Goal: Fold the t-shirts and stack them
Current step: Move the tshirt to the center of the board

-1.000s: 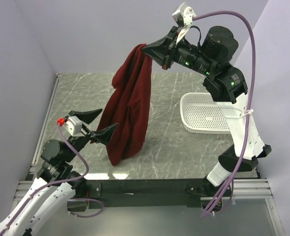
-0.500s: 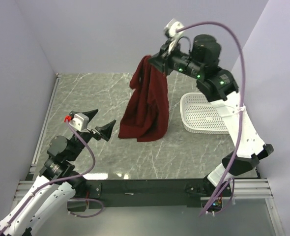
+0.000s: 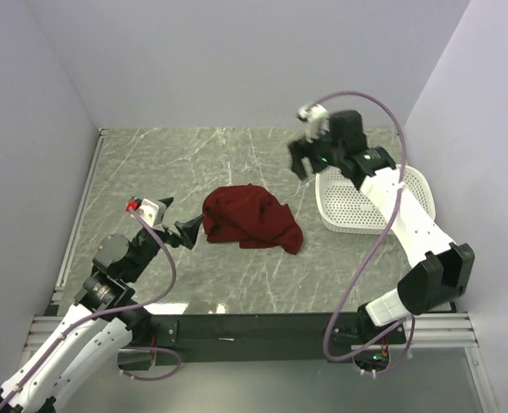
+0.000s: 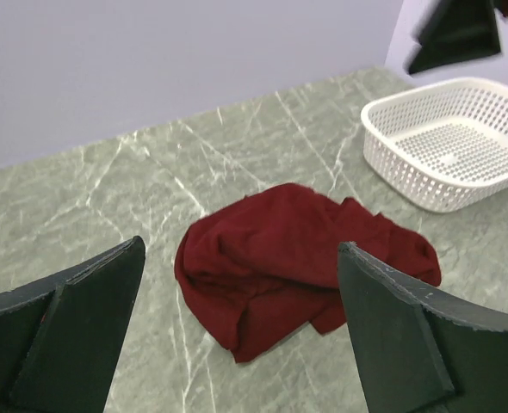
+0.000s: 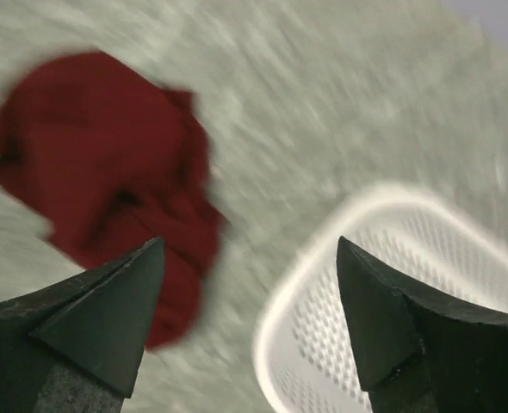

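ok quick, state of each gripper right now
Left gripper: open, empty, near the crumpled dark red cotton t-shirt.
Right gripper: open, empty, near the white mesh plastic basket.

The dark red t-shirt (image 3: 252, 218) is just a crumpled, unfolded heap, lying loose on the gray marbled counter (image 3: 151, 163) about mid-way across, wrinkles bunched everywhere, one edge trailing to the right.

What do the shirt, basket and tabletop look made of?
The shirt: soft matte knit, probably cotton; it lies crumpled in loose folds. The basket: white plastic, slightly glossy, with perforated walls and floor. The tabletop: grey-green marble look with white veins; possibly a printed laminate.
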Robot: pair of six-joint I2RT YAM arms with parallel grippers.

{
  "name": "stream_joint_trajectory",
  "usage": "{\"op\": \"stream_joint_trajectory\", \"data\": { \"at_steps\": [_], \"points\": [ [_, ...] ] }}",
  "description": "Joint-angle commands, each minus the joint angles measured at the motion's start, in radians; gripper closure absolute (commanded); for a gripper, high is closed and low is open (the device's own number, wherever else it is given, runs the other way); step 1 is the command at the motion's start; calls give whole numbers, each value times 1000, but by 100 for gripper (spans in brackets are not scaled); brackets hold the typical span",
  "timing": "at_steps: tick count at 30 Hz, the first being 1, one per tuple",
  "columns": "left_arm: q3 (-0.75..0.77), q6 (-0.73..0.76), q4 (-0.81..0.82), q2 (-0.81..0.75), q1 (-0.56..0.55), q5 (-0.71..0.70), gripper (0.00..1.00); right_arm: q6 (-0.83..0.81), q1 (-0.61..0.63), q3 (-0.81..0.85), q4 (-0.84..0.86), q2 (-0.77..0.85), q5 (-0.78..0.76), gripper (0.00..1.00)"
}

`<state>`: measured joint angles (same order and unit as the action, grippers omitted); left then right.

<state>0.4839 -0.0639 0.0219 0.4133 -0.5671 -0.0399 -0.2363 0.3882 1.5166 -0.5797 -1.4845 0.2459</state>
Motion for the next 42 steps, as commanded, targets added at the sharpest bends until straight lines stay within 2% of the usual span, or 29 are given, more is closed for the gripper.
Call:
{"op": "stream_joint_trajectory", "data": {
  "at_steps": [1, 5, 9, 12, 20, 24, 29, 33, 34, 38, 42],
  "points": [
    [41, 18, -19, 35, -2, -6, 1, -46, -77, -186, -2, 119, -68, 14],
    [58, 33, -65, 96, -2, 12, 0, 6, -81, -407, 70, 200, -137, 14],
    [100, 33, -109, 154, -2, 6, 1, 109, -86, -500, 181, 179, -307, 12],
    [113, 29, -134, 183, -2, 15, 1, 204, -84, -446, 172, 81, -333, 13],
    [102, 27, -125, 165, -2, 12, 1, 232, -84, -179, 47, -247, -284, 32],
    [97, 32, -117, 156, -2, 11, 1, 233, -81, -95, -11, -350, -376, 43],
    [99, 33, -120, 156, -2, 14, 1, 192, -80, -118, -2, -382, -461, 51],
    [99, 35, -120, 156, -2, 17, 0, 123, -78, -136, -31, -387, -451, 67],
    [99, 36, -119, 157, -2, 17, 1, 79, -77, -136, -43, -387, -442, 70],
    [97, 36, -117, 153, -2, 18, 1, -69, -75, -199, -55, -324, -412, 71],
    [96, 36, -114, 154, -2, 23, 1, -227, -77, -330, -3, -221, -415, 79]
  ]
}}
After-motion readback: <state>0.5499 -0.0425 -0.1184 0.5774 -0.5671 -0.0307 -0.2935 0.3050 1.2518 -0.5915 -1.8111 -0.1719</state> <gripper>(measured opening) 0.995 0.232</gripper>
